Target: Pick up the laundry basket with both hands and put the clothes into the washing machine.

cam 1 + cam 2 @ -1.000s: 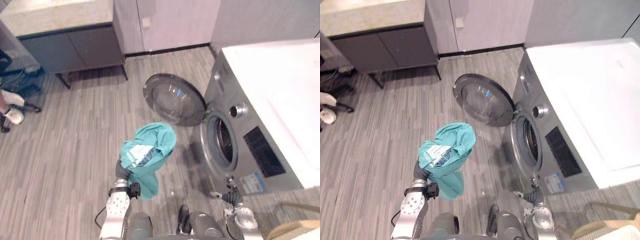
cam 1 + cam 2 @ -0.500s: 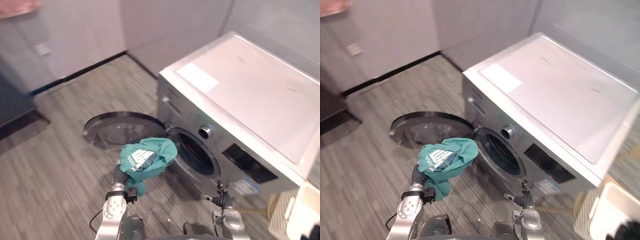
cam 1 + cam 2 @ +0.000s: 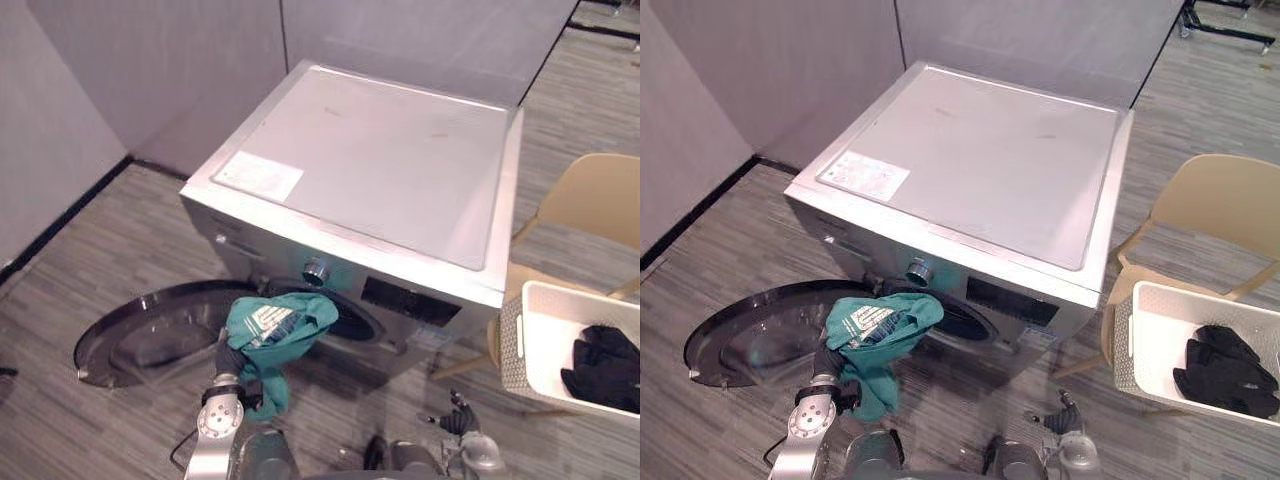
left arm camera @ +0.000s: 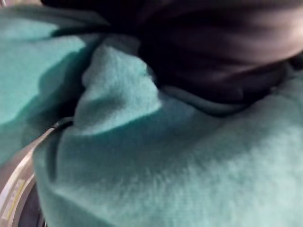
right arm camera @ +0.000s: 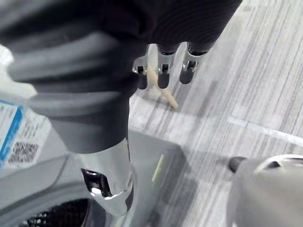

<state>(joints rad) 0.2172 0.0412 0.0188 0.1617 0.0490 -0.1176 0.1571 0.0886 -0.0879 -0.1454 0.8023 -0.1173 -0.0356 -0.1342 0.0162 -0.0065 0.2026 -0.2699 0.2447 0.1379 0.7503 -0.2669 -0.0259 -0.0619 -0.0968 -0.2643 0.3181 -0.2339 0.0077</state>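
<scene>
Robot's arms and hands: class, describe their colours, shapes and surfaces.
The left arm is silver-grey metal, rounded in section. The left hand shows a dark ribbed cover at the wrist. The right hand has the same dark ribbed cover, a row of slim silver fingers with dark tips, and a shiny silver thumb set apart from them.

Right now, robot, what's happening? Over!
Left hand under teal cloth, by washer, door open. Right hand empty, open. Dark clothes in basket. Nothing blocking.
</scene>
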